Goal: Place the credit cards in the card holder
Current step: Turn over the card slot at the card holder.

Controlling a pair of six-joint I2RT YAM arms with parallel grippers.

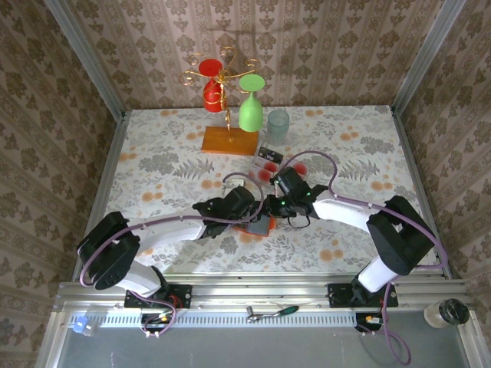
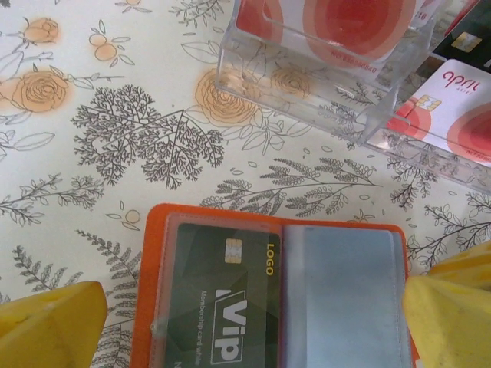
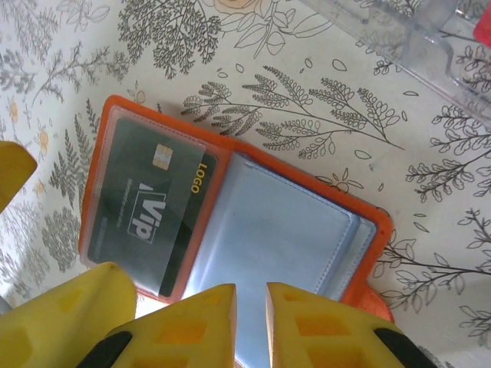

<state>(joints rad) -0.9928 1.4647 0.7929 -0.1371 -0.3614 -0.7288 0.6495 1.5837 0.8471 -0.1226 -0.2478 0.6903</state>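
Open card holder (image 2: 268, 299) lies between left claw's (image 2: 249, 318) fingers.

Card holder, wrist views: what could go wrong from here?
1. The orange fold-open card holder lies loose: the left claw straddles it wide open, so it may slide if pushed.
2. The right claw, nearly closed at the empty clear sleeve, might crease it or lift the holder.
3. The claws sit close together; one could bump the other when reaching for the red-and-white cards in the clear plastic stand.
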